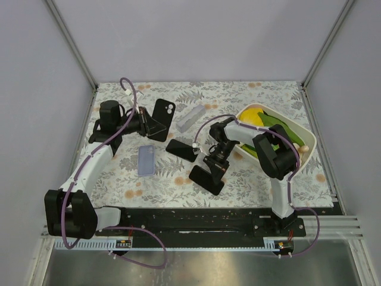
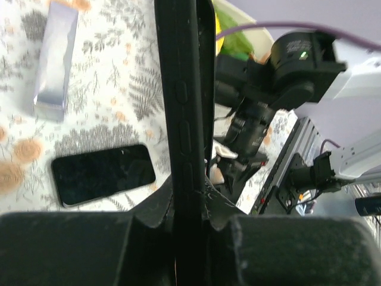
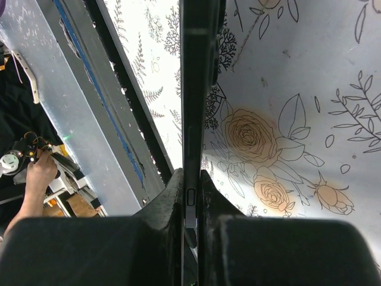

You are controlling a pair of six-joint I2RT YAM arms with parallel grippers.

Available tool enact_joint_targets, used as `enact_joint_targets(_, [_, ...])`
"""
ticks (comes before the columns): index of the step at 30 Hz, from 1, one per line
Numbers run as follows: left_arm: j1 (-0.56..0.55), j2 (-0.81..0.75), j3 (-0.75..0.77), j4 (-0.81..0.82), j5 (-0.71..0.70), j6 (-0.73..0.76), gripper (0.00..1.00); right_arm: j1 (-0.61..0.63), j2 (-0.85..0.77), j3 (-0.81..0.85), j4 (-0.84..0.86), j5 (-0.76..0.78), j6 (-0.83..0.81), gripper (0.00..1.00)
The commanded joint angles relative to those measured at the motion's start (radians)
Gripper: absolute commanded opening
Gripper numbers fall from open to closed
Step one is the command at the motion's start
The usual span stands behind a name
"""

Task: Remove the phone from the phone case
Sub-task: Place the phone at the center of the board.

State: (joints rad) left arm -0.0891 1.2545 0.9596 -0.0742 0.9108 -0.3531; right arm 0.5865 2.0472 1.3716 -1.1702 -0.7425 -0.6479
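Top view, phone case: the black phone case (image 1: pixel 162 119) is held off the bench (image 1: pixel 250 95) at the far left, tilted. Pale lens rings show in its cut-out, so the phone is probably inside.
Top view, left gripper: the left gripper (image 1: pixel 146 122) is pinching the case by its left side.
Top view, right gripper: the right gripper (image 1: pixel 215 164) is pinching a black slab (image 1: pixel 207 180) near the centre. I cannot tell whether it is a phone or an empty case.
Top view, others: a loose phone (image 1: pixel 180 149) lies flat between the two arms, with a blue slab (image 1: pixel 146 160) to its left. A silver box (image 1: pixel 190 118) sits farther back and a basin (image 1: pixel 306 140) is on the right.
Left wrist view: the pads are pressed on both faces of the case, and its buttoned edge runs away from the camera.
Right wrist view: the thin edge of the slab is clamped between the pads.
Step in hand: judged to be freeing the phone from the held case.
Doing it well: lay the slab down first to free the right gripper. Keep the left pinch near one side so the opposite corner can flex. Push through the camera cut-out, low over the bench.
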Motion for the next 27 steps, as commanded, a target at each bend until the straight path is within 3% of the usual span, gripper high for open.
enact_joint_targets(1, [0.020,-0.036,-0.062,-0.065,0.005,0.098,0.00,0.009,0.014,0.049,-0.008,0.012,0.005,0.10])
enact_joint_targets(5, [0.064,-0.018,-0.079,-0.195,-0.018,0.205,0.00,0.009,0.021,0.050,0.017,0.034,0.034,0.15])
enact_joint_targets(9, [0.143,0.034,-0.023,-0.439,-0.035,0.380,0.00,0.010,0.033,0.060,0.026,0.057,0.057,0.20])
enact_joint_targets(12, [0.215,0.051,-0.004,-0.544,-0.017,0.485,0.00,0.009,0.044,0.070,0.032,0.069,0.067,0.29])
enact_joint_targets(20, [0.387,0.028,-0.002,-0.682,-0.065,0.641,0.00,0.009,0.062,0.086,0.052,0.100,0.088,0.44])
enact_joint_targets(27, [0.517,0.100,0.030,-0.815,-0.127,0.787,0.00,0.010,0.057,0.090,0.060,0.112,0.096,0.56])
